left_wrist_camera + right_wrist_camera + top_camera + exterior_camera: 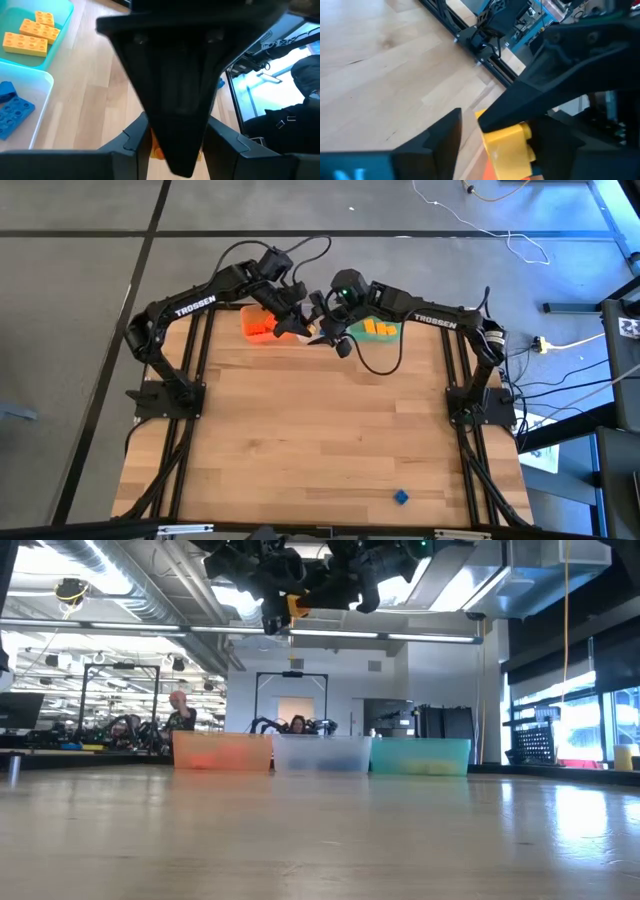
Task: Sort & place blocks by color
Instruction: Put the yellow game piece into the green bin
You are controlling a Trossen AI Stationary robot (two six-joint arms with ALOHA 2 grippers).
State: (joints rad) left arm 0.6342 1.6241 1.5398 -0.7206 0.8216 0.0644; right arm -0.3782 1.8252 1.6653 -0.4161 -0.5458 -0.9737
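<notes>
My two grippers meet high above the tubs at the table's far middle. My left gripper (303,326) is shut on a small yellow brick (507,145). My right gripper (497,140) is open, one finger on either side of the yellow brick; wood shows between one finger and the brick. I cannot tell whether the other finger touches it. In the low view the brick (297,606) hangs well above the tubs. A blue brick (401,497) lies on the table near its front right. My left gripper holds the yellow brick between its two fingers (134,144); one of them lies against the yellow brick's top face (492,124). A finger of the right gripper hides most of the contact. The brick is lifted clear, high above the tubs.
Three tubs stand in a row at the far edge: orange (222,752), clear (322,753) with blue bricks (12,107), and green (381,330) with yellow bricks (30,36). The wooden table (320,430) stretches toward the near edge. People show in the room behind.
</notes>
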